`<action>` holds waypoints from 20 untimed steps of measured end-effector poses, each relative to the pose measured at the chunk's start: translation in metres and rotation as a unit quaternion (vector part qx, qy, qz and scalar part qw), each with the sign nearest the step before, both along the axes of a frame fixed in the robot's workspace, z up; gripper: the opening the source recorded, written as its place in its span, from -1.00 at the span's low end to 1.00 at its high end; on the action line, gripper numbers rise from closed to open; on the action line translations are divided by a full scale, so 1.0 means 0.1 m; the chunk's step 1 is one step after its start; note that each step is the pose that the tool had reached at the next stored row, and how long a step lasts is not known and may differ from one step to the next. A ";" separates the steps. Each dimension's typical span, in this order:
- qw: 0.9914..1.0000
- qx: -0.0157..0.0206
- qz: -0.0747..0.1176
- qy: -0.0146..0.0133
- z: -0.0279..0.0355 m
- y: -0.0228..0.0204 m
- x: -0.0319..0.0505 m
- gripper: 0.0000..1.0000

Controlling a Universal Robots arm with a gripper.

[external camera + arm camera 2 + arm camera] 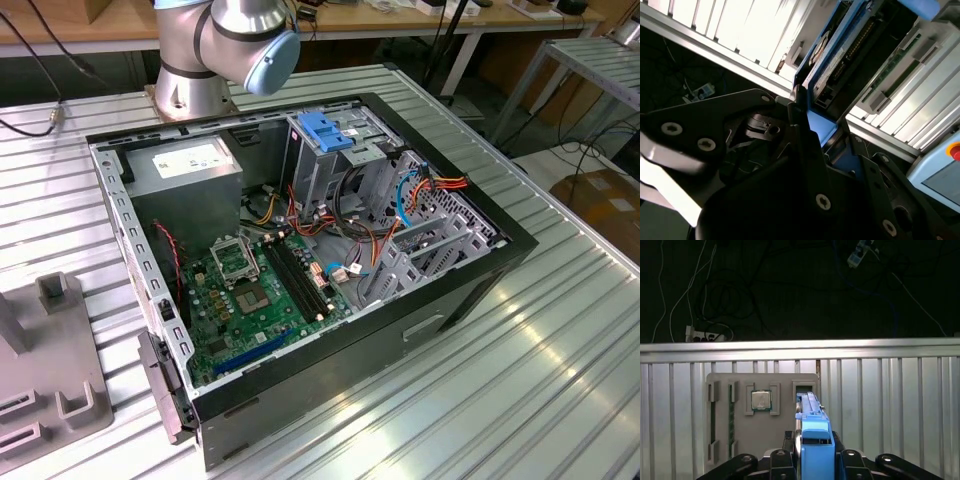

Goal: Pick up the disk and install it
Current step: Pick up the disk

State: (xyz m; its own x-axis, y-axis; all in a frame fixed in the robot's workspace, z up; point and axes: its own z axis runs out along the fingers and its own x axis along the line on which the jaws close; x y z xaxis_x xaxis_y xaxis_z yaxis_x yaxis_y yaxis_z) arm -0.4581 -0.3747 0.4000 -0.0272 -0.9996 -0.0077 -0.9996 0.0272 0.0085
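My jaws are closed narrow on the disk (815, 440), one finger pressed to each side of its bright blue carrier, as both wrist views show. In the second wrist view the disk (837, 60) stands on edge, metal body and connector edge framed in blue. Its far end sits at a slot in the grey holder plate (765, 440); whether it rests in the slot or hangs just clear of it, I cannot tell. On the same plate, just beside that slot, lies a square processor chip (761, 400), and farther along a green memory stick (731, 415) stands in its groove. The plate lies on the ribbed metal tabletop (890, 405).

In the exterior view the plate (50, 385) is at the near left, well apart from the open computer case (330, 390) in the middle, with its green motherboard (250, 290) and a blue tab (325, 132) atop the silver cage. My arm (225, 40) rises at the far side.
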 end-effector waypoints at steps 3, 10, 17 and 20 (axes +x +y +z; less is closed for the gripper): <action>1.000 0.000 0.000 0.000 0.053 0.000 0.000 -0.26; 1.000 0.000 0.000 0.000 0.200 0.000 0.000 -0.26; 1.000 0.000 0.000 0.000 0.418 0.000 0.000 -0.26; 1.000 0.000 0.000 0.000 0.489 0.000 0.001 -0.26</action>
